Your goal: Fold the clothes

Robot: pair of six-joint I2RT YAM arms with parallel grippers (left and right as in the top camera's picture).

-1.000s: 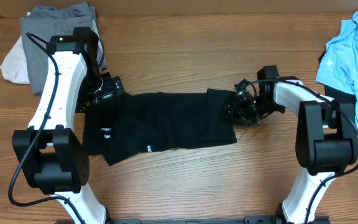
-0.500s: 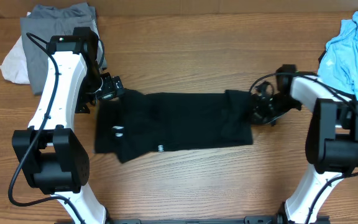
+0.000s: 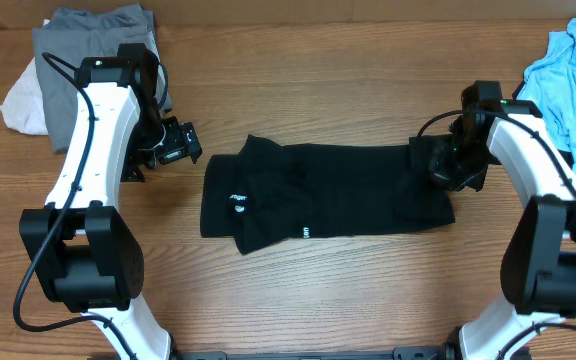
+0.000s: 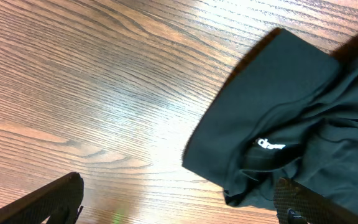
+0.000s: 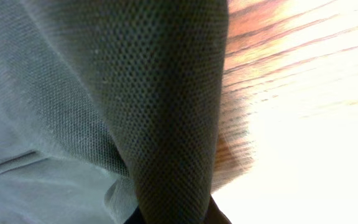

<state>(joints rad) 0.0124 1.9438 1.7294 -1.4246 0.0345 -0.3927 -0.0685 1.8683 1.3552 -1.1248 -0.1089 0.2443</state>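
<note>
right end effector (image 3: pixel 446 165) clamped on black shirt (image 3: pixel 328 195); left end effector (image 3: pixel 173 150) apart; grey clothes (image 3: pixel 78 45) behind it, blue garment (image 3: pixel 568 80) far right.

Fingertips of right end effector (image 3: pixel 442 166) buried in black shirt (image 3: pixel 328 200); label lettering (image 4: pixel 270 145) unreadable; blue garment (image 3: pixel 568 70) cut by edge.

A black shirt (image 3: pixel 338 190) lies stretched across the middle of a wood-grain desk (image 3: pixel 318 90), a grey garment (image 3: pixel 78 50) heaped over a white garment (image 3: pixel 23 100) at its far left corner, a crumpled light blue garment (image 3: pixel 568 80) at its right edge.
</note>
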